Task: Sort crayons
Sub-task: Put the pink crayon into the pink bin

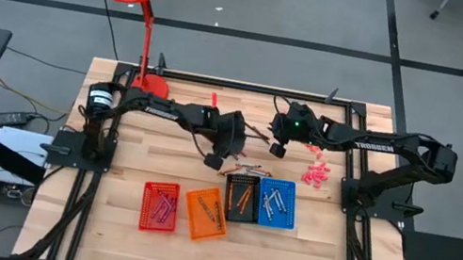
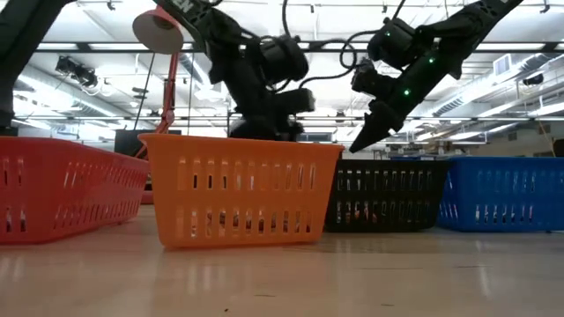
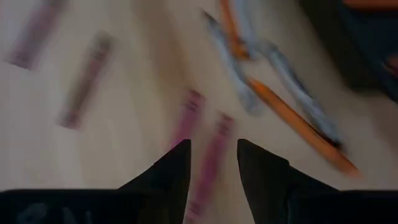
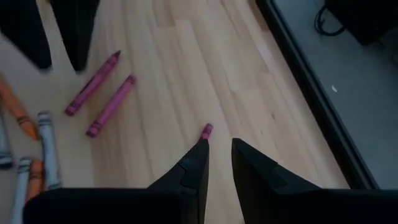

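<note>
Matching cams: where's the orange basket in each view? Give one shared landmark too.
High view: orange basket sits in the basket row, between the red basket and the black basket.
Low view: front, left of centre, nearest the camera.
Left wrist view: not identifiable.
Right wrist view: not in it.
Shared landmark: left gripper, open over loose crayons; it also shows in both wrist views.
</note>
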You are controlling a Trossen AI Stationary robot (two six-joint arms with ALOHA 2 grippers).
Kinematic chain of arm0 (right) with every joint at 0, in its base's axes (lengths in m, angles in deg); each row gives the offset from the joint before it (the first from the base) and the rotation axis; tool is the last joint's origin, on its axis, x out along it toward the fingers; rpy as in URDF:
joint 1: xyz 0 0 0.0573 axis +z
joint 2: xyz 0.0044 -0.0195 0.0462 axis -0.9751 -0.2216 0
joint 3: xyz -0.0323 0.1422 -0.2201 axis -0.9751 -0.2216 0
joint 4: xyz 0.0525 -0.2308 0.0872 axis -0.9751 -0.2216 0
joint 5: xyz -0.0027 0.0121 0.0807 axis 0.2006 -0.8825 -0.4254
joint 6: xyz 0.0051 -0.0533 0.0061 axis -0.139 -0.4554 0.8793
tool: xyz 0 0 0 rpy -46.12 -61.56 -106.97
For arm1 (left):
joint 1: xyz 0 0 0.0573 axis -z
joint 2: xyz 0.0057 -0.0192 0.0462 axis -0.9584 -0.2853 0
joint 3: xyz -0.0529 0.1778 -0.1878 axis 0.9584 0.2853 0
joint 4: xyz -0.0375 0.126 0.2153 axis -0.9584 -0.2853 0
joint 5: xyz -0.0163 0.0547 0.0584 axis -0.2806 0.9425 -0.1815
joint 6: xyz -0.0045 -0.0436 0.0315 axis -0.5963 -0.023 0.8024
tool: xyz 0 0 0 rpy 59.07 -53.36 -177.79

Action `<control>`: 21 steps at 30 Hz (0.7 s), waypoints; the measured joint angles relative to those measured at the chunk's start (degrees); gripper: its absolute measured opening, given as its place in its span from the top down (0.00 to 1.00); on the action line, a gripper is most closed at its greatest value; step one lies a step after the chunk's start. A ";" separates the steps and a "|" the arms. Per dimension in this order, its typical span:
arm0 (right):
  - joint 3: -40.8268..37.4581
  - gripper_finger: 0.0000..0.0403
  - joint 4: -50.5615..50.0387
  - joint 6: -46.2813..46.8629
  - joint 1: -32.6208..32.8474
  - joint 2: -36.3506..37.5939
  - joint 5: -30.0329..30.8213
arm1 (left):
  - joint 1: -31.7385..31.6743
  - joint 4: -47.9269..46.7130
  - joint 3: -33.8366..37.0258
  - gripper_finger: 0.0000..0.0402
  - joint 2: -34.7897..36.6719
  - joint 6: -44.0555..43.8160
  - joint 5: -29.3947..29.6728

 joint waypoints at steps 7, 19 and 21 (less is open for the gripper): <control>-0.02 0.82 -0.50 -0.02 2.24 0.30 0.21 | -2.71 4.68 1.33 0.65 -1.62 1.81 -4.22; -0.02 0.81 -0.11 -0.24 2.61 0.48 0.57 | -5.03 4.53 2.22 0.65 -5.22 1.34 -8.69; -0.02 0.81 -0.07 -0.26 2.61 0.48 0.55 | -4.98 4.17 2.19 0.65 -5.80 0.97 -9.00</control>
